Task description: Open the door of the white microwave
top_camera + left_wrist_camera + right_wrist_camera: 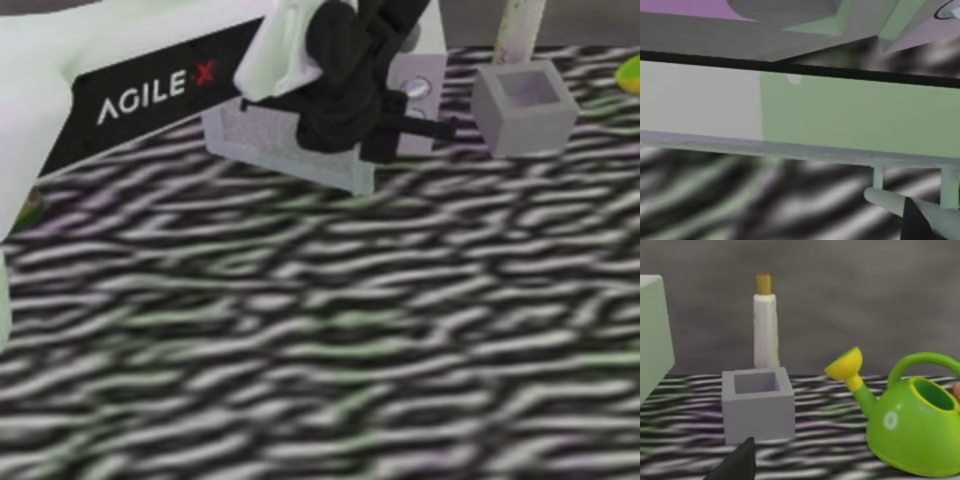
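Observation:
The white microwave (425, 60) stands at the table's far edge, near the middle, and one silver knob (418, 88) shows on its front. Its door (270, 140) is swung partly out toward the table's front, hinged on the left. My left arm reaches over it, and my left gripper (375, 140) sits at the door's free edge. In the left wrist view a pale bar handle (885, 200) hangs on two posts, with a black finger (917, 225) lying against it. My right gripper (742, 462) stays off to the right, out of the top view.
A small grey open cube (525, 105) stands right of the microwave. Behind it is a white bottle (765, 325) with a tan cap, and further right a green watering can (912, 425). A black-and-white striped cloth covers the table.

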Robot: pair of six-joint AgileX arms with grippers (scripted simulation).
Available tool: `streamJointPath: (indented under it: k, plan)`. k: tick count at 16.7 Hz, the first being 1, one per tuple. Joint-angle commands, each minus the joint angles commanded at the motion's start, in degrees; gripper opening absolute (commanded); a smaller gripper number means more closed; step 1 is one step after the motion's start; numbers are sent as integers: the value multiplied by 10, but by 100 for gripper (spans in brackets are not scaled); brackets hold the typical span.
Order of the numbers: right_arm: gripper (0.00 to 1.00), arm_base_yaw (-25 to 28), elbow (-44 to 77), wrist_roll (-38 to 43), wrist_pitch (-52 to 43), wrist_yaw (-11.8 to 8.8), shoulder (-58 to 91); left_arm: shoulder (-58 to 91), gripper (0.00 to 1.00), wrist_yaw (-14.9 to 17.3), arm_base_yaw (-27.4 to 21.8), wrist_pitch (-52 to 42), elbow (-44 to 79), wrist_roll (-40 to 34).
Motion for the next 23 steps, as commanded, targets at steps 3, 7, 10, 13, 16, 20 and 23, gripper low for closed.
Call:
streamJointPath:
  k: [3, 7, 10, 13, 16, 20, 23]
  plan:
    - [100, 0, 0, 0, 0, 0, 0, 0, 0, 0, 0, 0, 0, 0]
    - [100, 0, 0, 0, 0, 0, 0, 0, 0, 0, 0, 0, 0, 0]
    - [100, 0, 0, 0, 0, 0, 0, 0, 0, 0, 0, 0, 0, 0]
    - [100, 0, 0, 0, 0, 0, 0, 1, 0, 5, -5, 0, 1, -3]
    - [100, 0, 0, 0, 0, 0, 0, -9, 0, 9, -1, 7, -15, 9]
    - [100, 0, 0, 0, 0, 0, 0, -27, 0, 17, 5, 20, -40, 31]
    - [100, 0, 0, 0, 0, 0, 0, -27, 0, 17, 5, 20, -40, 31]
